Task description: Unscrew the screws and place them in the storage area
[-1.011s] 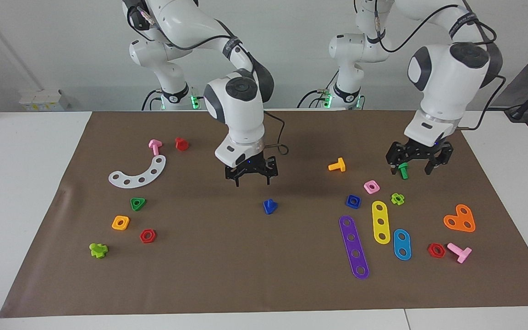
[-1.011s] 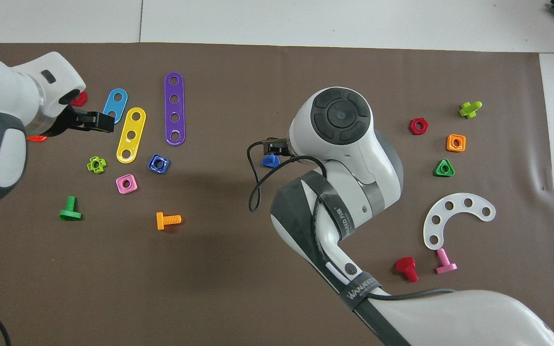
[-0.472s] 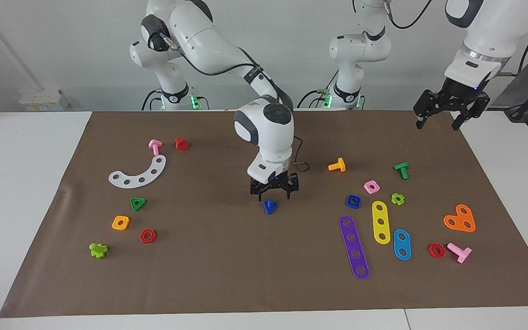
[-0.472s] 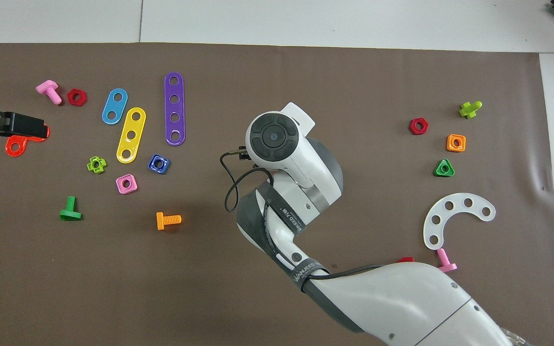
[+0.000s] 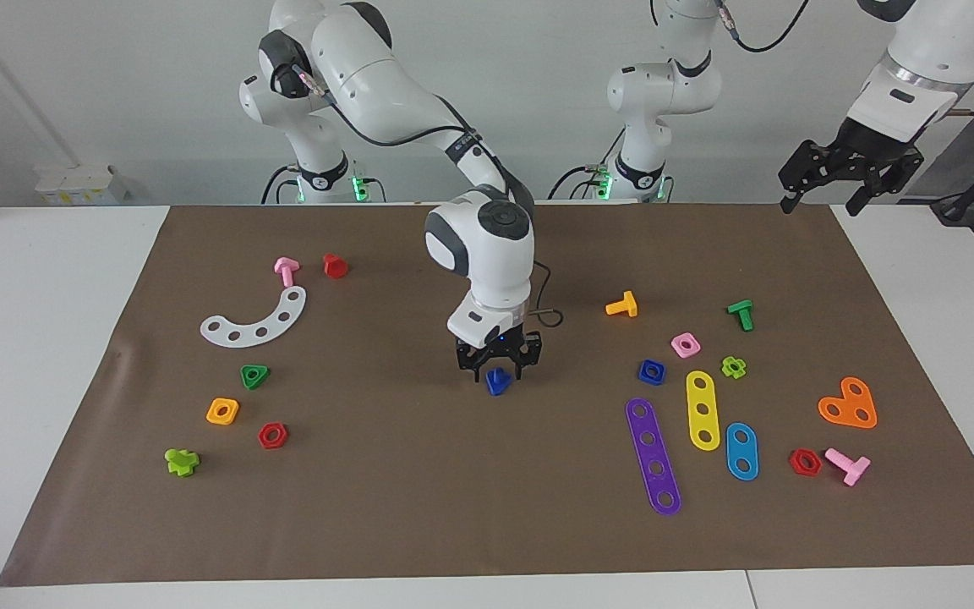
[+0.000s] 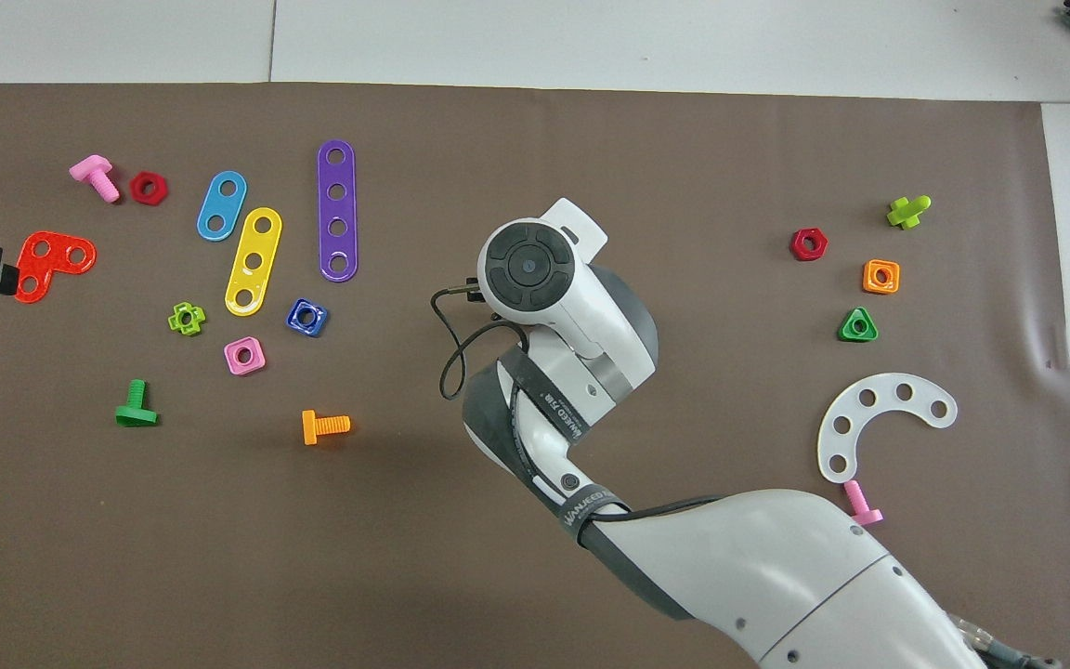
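Right gripper point(image 5: 498, 369): low over middle of brown mat point(image 5: 487, 516), fingers spread wide, one on each side of dark-blue bolt point(image 5: 497, 382). Contact with bolt: cannot tell. Bolt resting on mat, triangular head down, stem up. Hidden under right arm in overhead view.

Left gripper point(image 5: 829, 193): raised over mat corner at left arm's end, fingers wide apart, nothing between them. Arm waiting.

Storage area point(image 5: 309, 372), toward right arm's end, nearest robots first:
- pink bolt point(image 5: 286, 271) and red bolt point(image 5: 335, 266), side by side
- white curved strip point(image 5: 254, 320), one end just beside pink bolt
- green triangle nut point(image 5: 254, 375)
- orange square nut point(image 5: 222, 411)
- red hexagon nut point(image 5: 272, 435)
- lime cross piece point(image 5: 182, 461), farthest

Dark-blue bolt well apart from all of these, not in storage area.

Toward left arm's end, same order:
- orange bolt point(image 5: 622, 304), green bolt point(image 5: 741, 314)
- pink square nut point(image 5: 686, 344)
- blue square nut point(image 5: 651, 371), lime nut point(image 5: 733, 366)
- yellow strip point(image 5: 702, 410), orange heart point(image 5: 849, 404)
- blue strip point(image 5: 741, 451), purple strip point(image 5: 653, 457)
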You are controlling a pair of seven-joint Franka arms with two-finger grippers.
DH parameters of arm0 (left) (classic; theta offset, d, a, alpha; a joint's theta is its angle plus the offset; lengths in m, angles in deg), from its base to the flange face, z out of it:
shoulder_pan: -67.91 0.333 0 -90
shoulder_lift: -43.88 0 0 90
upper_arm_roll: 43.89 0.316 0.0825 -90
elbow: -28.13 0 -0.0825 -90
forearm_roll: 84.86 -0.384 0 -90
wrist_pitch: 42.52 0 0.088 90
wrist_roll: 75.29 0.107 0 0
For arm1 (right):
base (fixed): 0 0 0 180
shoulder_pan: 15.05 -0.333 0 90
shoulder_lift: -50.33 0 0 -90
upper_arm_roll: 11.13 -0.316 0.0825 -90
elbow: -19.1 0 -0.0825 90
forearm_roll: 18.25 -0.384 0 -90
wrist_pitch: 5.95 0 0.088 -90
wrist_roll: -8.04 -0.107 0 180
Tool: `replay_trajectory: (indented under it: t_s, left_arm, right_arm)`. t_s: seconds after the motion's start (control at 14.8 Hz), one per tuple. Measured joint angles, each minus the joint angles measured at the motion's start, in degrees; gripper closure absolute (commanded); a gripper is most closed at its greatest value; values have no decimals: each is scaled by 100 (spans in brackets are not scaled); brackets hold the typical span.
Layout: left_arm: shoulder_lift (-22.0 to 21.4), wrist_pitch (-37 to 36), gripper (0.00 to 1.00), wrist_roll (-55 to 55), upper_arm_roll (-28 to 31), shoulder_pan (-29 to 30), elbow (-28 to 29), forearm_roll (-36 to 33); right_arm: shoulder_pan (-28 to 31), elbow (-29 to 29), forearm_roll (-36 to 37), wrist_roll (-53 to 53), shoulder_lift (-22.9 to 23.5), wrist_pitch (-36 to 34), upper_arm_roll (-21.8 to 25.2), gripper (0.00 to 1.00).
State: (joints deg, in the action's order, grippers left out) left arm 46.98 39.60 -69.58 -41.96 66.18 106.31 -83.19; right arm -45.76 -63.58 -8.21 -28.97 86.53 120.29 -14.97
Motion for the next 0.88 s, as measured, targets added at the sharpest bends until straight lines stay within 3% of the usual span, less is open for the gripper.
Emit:
replay_trajectory:
  t_s: [0.2, 0.54, 0.61, 0.74, 0.88]
  left_arm:
    - [-84, -127, 0, 0, 85, 10, 67, 0]
    - [-397, -215, 0, 0, 88, 30, 688, 0]
    - [-435, -215, 0, 0, 88, 34, 742, 0]
    - [-469, -215, 0, 0, 88, 41, 780, 0]
    - [-473, -215, 0, 0, 87, 44, 782, 0]
  right_arm:
    - [-42, -17, 0, -34, 35, 31, -5, 37]
    - [-46, -208, 0, -53, 46, 135, -10, 45]
    - [-46, -269, 0, -54, 47, 197, -10, 48]
    - [-46, -329, 0, -57, 47, 234, -10, 64]
    - [-46, -335, 0, -57, 47, 234, -10, 66]
